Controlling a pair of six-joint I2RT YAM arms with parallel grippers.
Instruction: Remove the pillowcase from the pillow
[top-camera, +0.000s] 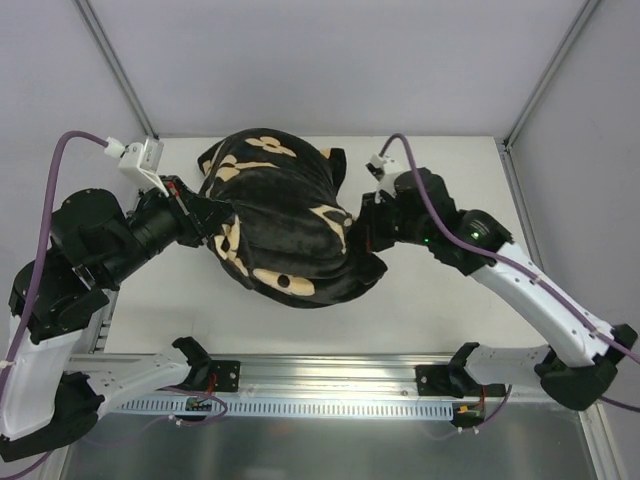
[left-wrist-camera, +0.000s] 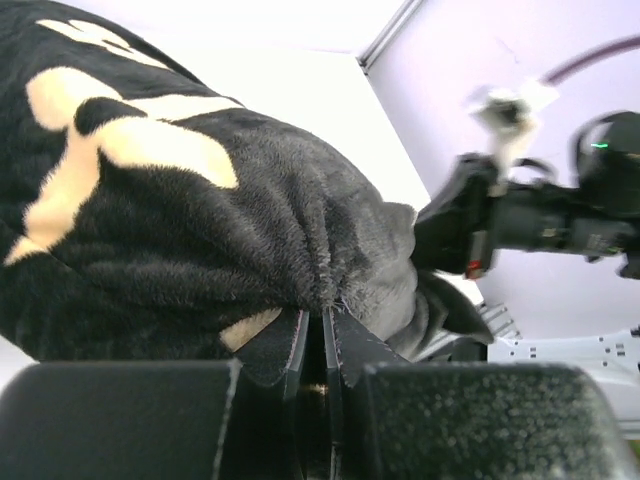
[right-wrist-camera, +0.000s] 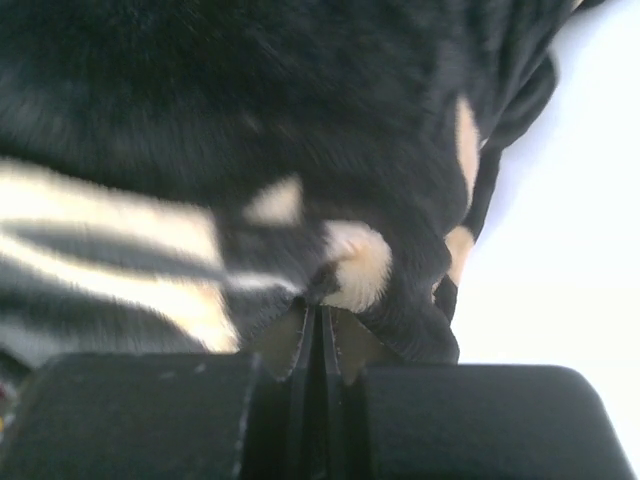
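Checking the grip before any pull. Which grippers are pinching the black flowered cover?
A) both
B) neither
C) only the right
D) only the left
A: each wrist view shows closed fingers with a fold of the pillowcase caught between them, at the left gripper and the right gripper alike.

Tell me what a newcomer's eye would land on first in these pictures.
A big bunched mound of black pillowcase printed with tan flowers fills the middle of the white table. The left fingers and the right fingers are shut on its fabric, one on each side of the mound. No white pillow shows anywhere.
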